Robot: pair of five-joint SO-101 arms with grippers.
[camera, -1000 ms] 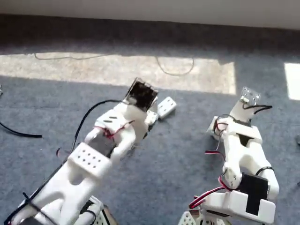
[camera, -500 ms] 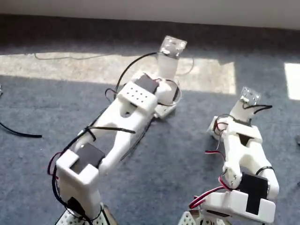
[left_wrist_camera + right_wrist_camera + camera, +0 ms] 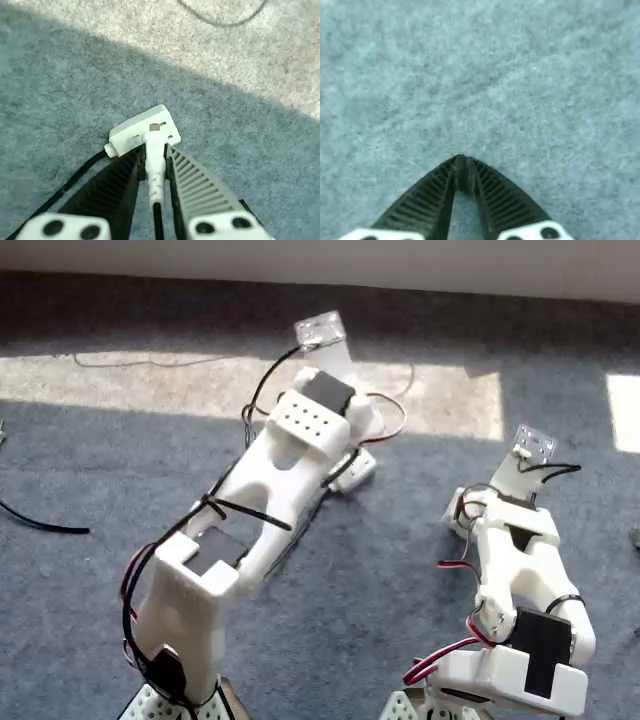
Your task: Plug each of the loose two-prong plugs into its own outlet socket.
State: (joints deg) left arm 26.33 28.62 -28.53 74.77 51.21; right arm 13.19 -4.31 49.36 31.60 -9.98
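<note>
Gripping hand: my left gripper [image 3: 154, 152] is clamped on the plug [image 3: 155, 172].
Plug: white, slim, black-corded, above the outlet [image 3: 134, 133].
Right gripper [image 3: 464, 169]: tips together, over carpet [image 3: 530, 75].

plug [image 3: 155, 167] — white | outlet socket [image 3: 134, 132] — white | cord [image 3: 158, 222] black | carpet [image 3: 60, 90] grey-blue, flecked | left fingers [image 3: 196, 186] black, ribbed

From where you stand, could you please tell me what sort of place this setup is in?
Probably an indoor room: grey carpet covers the work surface, a sunlit patch falls across it as if through a window, and the left tool holds a plug at a white outlet block.
</note>
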